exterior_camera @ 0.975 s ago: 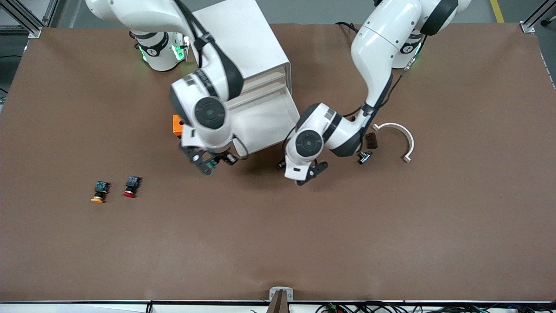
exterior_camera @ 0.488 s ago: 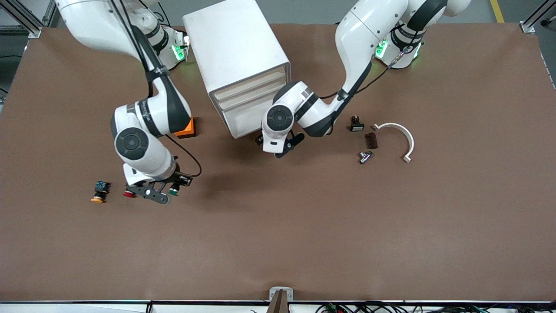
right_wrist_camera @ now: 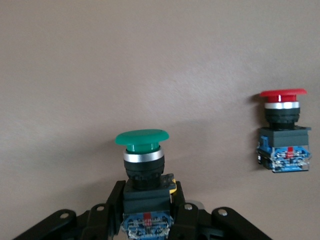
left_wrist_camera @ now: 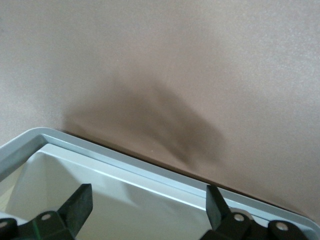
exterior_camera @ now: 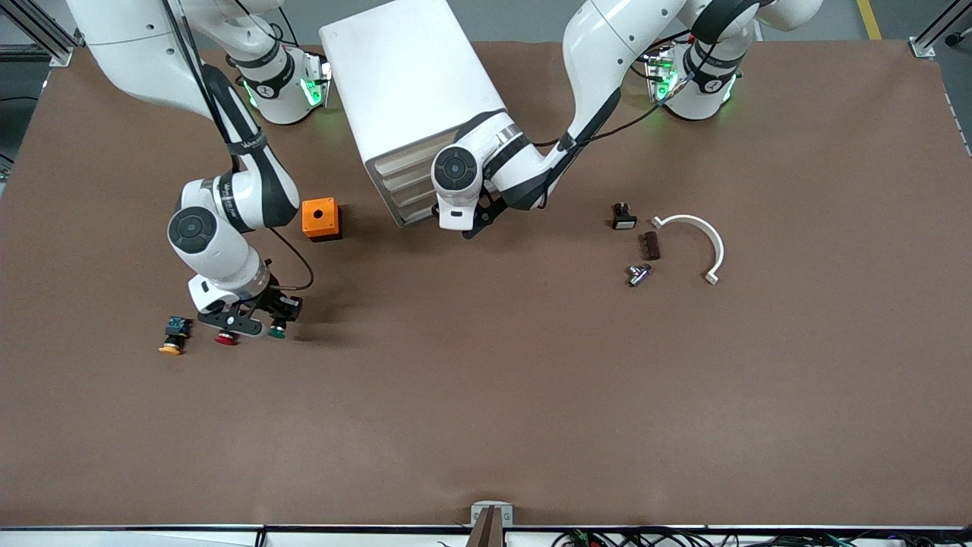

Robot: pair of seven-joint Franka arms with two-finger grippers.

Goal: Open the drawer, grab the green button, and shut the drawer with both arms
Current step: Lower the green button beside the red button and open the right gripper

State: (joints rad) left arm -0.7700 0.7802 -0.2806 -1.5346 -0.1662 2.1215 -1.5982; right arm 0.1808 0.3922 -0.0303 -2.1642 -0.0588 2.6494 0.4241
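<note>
The green-capped button is clamped by its dark body in my right gripper, which is shut on it low over the table at the right arm's end. The white cabinet stands near the arms' bases. Its lowest drawer sits pushed in, level with the other cream fronts. My left gripper is at that drawer's front, open, with the pale drawer face between its fingers and nothing gripped.
A red-capped button stands right beside the held one, a yellow-capped button past it. An orange box sits beside the cabinet. Small dark and metal parts and a white curved piece lie toward the left arm's end.
My right arm has swung from the drawer's front to beside the red-capped button, carrying the green button. My left gripper has moved toward the cabinet and the drawer has slid in.
</note>
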